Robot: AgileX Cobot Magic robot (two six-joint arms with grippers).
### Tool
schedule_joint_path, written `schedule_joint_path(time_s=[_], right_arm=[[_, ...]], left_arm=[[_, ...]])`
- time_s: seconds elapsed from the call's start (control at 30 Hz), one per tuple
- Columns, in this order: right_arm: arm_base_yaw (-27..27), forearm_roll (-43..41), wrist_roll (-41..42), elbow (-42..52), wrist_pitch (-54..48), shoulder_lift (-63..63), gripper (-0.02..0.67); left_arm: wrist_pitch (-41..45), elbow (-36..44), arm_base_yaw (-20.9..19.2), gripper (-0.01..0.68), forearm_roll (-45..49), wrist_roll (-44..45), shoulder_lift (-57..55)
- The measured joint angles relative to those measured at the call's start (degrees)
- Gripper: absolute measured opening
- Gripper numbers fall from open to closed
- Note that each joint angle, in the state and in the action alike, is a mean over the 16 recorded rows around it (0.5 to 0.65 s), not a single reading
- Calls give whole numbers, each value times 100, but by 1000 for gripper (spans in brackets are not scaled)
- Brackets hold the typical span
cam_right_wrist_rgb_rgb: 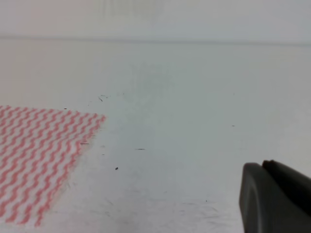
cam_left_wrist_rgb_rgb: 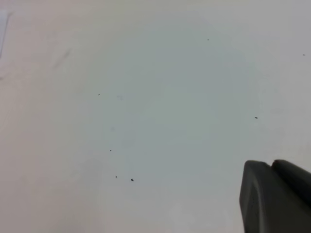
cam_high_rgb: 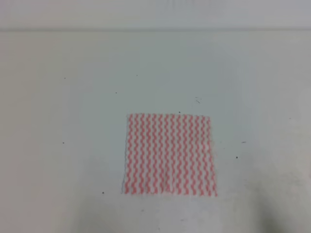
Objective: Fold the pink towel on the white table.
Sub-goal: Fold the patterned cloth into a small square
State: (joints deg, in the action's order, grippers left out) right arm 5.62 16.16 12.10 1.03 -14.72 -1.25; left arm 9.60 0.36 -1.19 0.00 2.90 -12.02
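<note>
The pink towel lies flat and spread out as a rough square on the white table, a little right of centre toward the front. No arm shows in the exterior high view. The right wrist view has the towel's corner at the left, well apart from a dark fingertip at the bottom right. In the left wrist view only bare table and a dark fingertip at the bottom right show. Nothing is held in either view, and too little of each gripper shows to read its state.
Tiny dark specks and faint scuffs dot the table. Its far edge meets a pale wall at the back. White surface surrounds the towel on all sides.
</note>
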Motion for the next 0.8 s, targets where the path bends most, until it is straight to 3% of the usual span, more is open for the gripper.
schedule_joint_path(time_s=[0.8], right_arm=[[-4,-3,-1,-47,-36,57,-19]], left_arm=[[-33,19,16,1,0,0,0]])
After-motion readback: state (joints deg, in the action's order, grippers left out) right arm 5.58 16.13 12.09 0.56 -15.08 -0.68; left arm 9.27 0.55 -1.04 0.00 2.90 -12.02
